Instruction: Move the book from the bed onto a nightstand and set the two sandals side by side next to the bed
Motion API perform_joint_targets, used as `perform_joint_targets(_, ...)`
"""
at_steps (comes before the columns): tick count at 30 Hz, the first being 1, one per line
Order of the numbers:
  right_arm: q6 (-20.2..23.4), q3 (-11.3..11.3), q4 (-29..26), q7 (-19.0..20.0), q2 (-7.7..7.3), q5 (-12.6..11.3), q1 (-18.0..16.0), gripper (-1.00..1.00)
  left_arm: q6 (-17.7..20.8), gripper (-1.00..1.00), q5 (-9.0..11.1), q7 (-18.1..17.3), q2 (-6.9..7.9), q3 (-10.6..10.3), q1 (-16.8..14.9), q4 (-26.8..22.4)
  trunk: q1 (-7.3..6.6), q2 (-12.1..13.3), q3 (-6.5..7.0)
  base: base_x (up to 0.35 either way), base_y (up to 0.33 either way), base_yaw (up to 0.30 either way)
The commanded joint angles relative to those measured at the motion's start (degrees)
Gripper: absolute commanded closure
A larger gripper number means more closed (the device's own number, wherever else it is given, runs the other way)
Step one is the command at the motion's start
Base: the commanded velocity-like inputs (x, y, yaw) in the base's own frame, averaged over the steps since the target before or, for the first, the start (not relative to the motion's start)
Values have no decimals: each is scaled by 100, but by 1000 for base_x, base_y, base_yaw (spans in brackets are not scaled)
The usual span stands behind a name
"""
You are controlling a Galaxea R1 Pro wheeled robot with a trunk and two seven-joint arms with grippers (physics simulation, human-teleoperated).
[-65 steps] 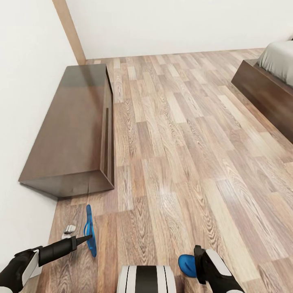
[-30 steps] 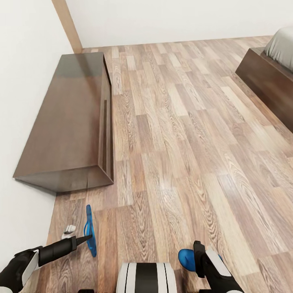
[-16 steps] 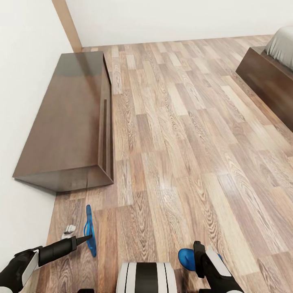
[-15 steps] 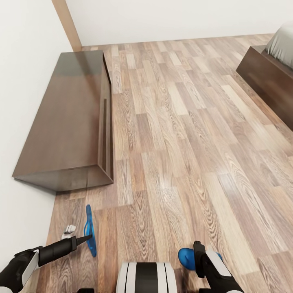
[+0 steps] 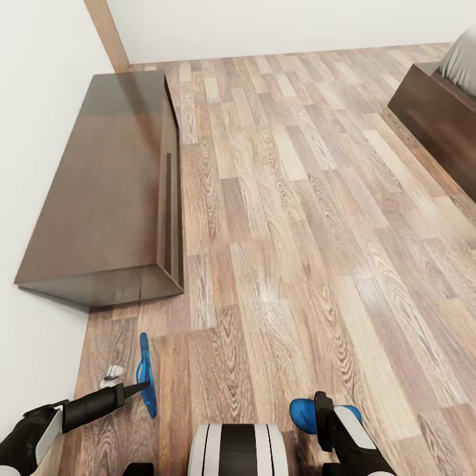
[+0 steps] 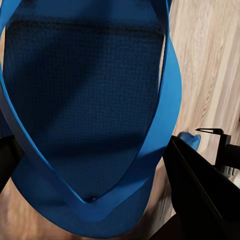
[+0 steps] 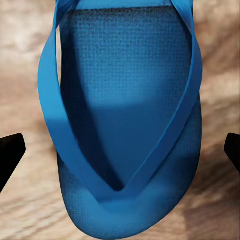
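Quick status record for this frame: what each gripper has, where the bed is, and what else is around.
left gripper: shut on a blue sandal, held on edge above the floor
right gripper: open around the other blue sandal, low by the robot's base
bed: far right, ahead; dark frame corner and grey mattress edge in view
long cabinet: left, against the white wall
floor: wood planks between cabinet and bed
book: not settled by these views
nightstand: not settled by these views
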Motion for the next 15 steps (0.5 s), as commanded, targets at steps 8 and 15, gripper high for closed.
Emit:
perform_joint_targets(8,-31,-16,-10,-14,4,-59,-1,-100,44,100,15,-9,0,-2,-1,1,-1,-1,-3,157,0,0)
perform_joint_targets(15,-31,-18,-10,-14,4,-59,-1,-100,43,100,15,-8,0,-3,-2,1,-1,-1,-3,22,0,0)
